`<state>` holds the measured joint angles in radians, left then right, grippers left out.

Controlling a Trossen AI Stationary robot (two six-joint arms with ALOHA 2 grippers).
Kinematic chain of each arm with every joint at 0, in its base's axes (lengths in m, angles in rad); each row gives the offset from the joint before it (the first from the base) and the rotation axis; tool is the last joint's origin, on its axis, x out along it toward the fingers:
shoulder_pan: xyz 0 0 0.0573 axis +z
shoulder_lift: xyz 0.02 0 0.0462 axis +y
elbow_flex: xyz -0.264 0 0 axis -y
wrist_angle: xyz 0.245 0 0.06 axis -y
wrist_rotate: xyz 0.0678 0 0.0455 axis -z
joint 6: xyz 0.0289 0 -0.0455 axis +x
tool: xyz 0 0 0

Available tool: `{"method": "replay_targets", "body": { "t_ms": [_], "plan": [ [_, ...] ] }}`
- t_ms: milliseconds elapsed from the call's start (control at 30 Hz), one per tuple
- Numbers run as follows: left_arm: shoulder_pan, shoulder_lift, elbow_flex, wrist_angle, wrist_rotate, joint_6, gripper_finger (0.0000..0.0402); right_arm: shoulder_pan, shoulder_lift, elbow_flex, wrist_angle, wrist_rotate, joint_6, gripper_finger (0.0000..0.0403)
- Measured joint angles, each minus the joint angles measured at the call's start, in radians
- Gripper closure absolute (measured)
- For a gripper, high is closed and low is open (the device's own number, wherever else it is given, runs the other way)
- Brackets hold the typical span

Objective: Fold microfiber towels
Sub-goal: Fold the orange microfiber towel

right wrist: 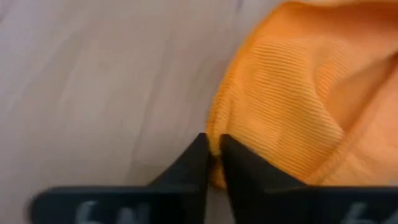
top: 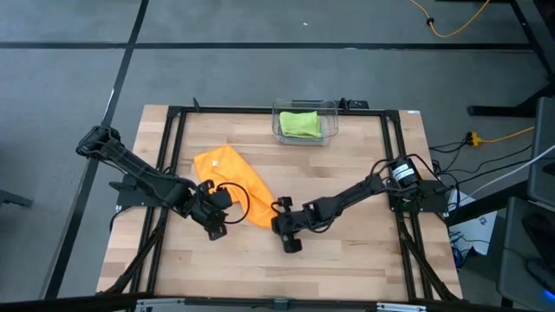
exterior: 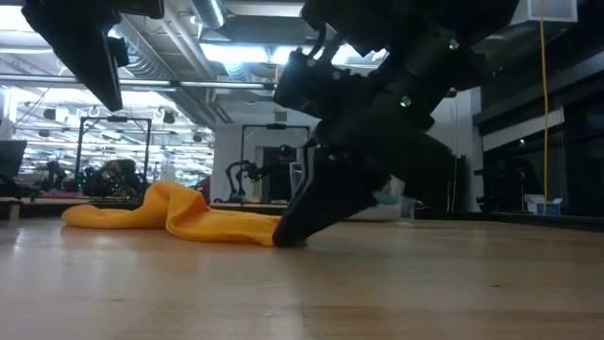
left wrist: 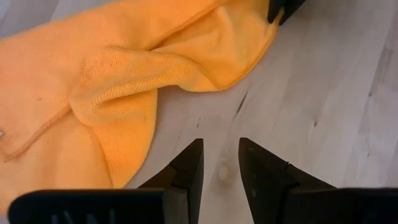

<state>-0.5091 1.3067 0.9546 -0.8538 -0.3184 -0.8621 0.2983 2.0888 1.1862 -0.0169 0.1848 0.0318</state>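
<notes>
Orange towel (top: 232, 182) lies crumpled at table centre. Right gripper (right wrist: 213, 163) pinches its 5 o'clock corner. Left gripper (left wrist: 220, 169), fingers slightly apart, holds nothing, at towel's 7 o'clock. Green towel (top: 301, 123) in bin (top: 279, 131), 12 o'clock.

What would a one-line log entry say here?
right tool: pinching orange towel corner | left tool: open, empty, beside towel | green towel: in bin
</notes>
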Motion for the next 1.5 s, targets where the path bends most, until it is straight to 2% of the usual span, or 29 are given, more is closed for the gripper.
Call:
{"method": "replay_targets", "body": {
  "t_ms": [67, 100, 167, 367, 533, 667, 800, 967, 1167, 1267, 1433, 1500],
  "plan": [
    [0.0, 0.0, 0.0, 0.008, -0.006, 0.0, 0.0308, -0.002, 0.0, 0.0, 0.001, 0.0, 0.041, 0.0387],
    [0.0, 0.0, 0.0, 0.009, -0.01, 0.0, 0.0308, 0.002, -0.006, -0.001, 0.001, 0.007, 0.053, 0.0391],
    [0.0, 0.0, 0.0, 0.009, -0.016, 0.0, 0.0308, 0.008, -0.02, 0.0, -0.014, 0.041, 0.075, 0.0393],
    [0.0, 0.0, 0.0, 0.039, -0.077, 0.021, 0.0308, 0.039, -0.135, 0.056, -0.24, 0.138, 0.104, 0.0399],
    [0.0, 0.0, 0.0, 0.12, -0.085, 0.126, 0.0308, 0.094, -0.217, 0.109, -0.474, 0.148, 0.183, 0.04],
    [0.014, 0.015, 0.0, 0.222, -0.087, 0.209, 0.0308, 0.141, -0.274, 0.121, -0.54, 0.148, 0.262, 0.0401],
    [0.051, 0.08, 0.0, 0.353, -0.052, 0.267, 0.0308, 0.184, -0.278, 0.115, -0.581, 0.138, 0.33, 0.0401],
    [0.105, 0.228, 0.0, 0.475, -0.041, 0.342, 0.0308, 0.229, -0.28, 0.116, -0.646, 0.136, 0.443, 0.0401],
    [0.211, 0.384, 0.0, 0.598, -0.037, 0.352, 0.0308, 0.271, -0.28, 0.116, -0.652, 0.136, 0.492, 0.0402],
    [0.277, 0.42, 0.0, 0.658, 0.002, 0.396, 0.0308, 0.281, -0.28, 0.116, -0.651, 0.136, 0.493, 0.0402],
    [0.377, 0.456, 0.0, 0.679, 0.196, 0.429, 0.0307, 0.288, -0.279, 0.116, -0.654, 0.136, 0.517, 0.0402],
    [0.41, 0.482, 0.0, 0.668, 0.242, 0.434, 0.0307, 0.29, -0.279, 0.116, -0.657, 0.136, 0.517, 0.0402]
  ]
}}
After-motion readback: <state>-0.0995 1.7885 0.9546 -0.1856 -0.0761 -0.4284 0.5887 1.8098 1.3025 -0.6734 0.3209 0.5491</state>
